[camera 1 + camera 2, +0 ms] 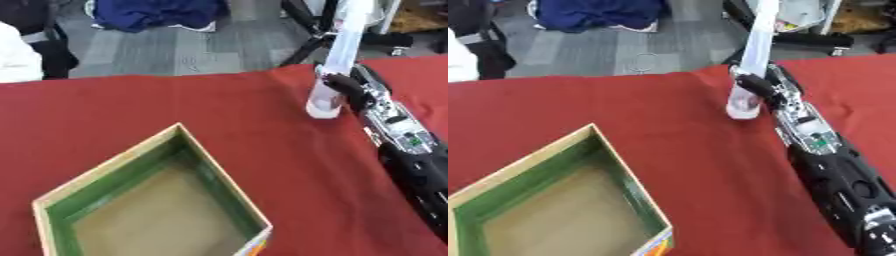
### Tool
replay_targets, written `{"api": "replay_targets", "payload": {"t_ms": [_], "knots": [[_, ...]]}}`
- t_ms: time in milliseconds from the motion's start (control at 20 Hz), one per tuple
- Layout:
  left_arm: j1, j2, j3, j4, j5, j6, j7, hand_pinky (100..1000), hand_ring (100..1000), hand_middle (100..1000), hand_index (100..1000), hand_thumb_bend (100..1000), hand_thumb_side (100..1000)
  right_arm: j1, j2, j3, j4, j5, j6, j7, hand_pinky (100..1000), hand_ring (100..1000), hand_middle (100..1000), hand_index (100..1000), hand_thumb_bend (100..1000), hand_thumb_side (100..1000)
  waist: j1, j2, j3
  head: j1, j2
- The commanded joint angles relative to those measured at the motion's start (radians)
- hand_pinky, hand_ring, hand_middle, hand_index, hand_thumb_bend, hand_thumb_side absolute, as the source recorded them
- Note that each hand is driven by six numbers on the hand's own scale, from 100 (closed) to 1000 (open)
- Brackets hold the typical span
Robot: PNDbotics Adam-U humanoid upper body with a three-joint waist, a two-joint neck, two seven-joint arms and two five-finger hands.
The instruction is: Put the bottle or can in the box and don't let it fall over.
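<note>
Left eye view
Right hand (343, 89): reaches in from the lower right along a black and silver arm, fingers curled round the lower part of the bottle.
Bottle (339, 55): tall, pale and translucent; stands on the tabletop, leaning a little to the right at the top; its base sits just left of the hand.
Box (188, 150): open on top, green inside walls, tan floor, light rim; well apart from the hand, to its lower left.
Tabletop (219, 105): covered in red cloth; carries bottle and box.
Left hand: shows nowhere.

Right eye view
Right hand (754, 86): same grasp, fingers wrapped on the bottle just above its base.
Bottle (756, 45): its top runs past the upper edge; base rests on the red tabletop (623, 105), outside the box.
Box (610, 150): nothing inside; near corner shows a coloured print; lies low and left of the hand.
</note>
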Motion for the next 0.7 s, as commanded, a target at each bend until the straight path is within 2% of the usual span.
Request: {"api": "replay_targets", "payload": {"t_ms": [50, 150, 350, 700], "knots": [[-0.008, 0.011, 0.011, -0.021, 0.002, -0.001, -0.005, 719, 931, 805, 738, 114, 854, -0.007, -0.011, 0.004, -0.013, -0.024, -0.015, -0.038, 1000, 787, 126, 186, 100, 399, 0.0, -0.019, 0.0, 0.0, -0.006], [-0.008, 0.011, 0.011, -0.021, 0.002, -0.001, -0.006, 719, 932, 803, 737, 114, 851, -0.007, -0.011, 0.009, -0.022, -0.029, -0.03, -0.055, 1000, 733, 100, 131, 100, 439, -0.001, -0.021, 0.0, -0.001, -0.005], [-0.008, 0.012, 0.011, -0.021, 0.003, -0.002, -0.008, 718, 942, 800, 734, 115, 850, -0.008, -0.012, 0.02, -0.039, -0.028, -0.047, -0.065, 1000, 615, 100, 113, 100, 469, -0.002, -0.026, 0.0, -0.001, -0.004], [-0.006, 0.016, 0.012, -0.021, 0.005, -0.002, -0.009, 719, 942, 797, 732, 117, 846, -0.013, -0.02, 0.023, -0.076, -0.018, -0.065, -0.07, 994, 579, 100, 113, 100, 443, -0.008, -0.041, -0.005, 0.001, 0.004]]}}
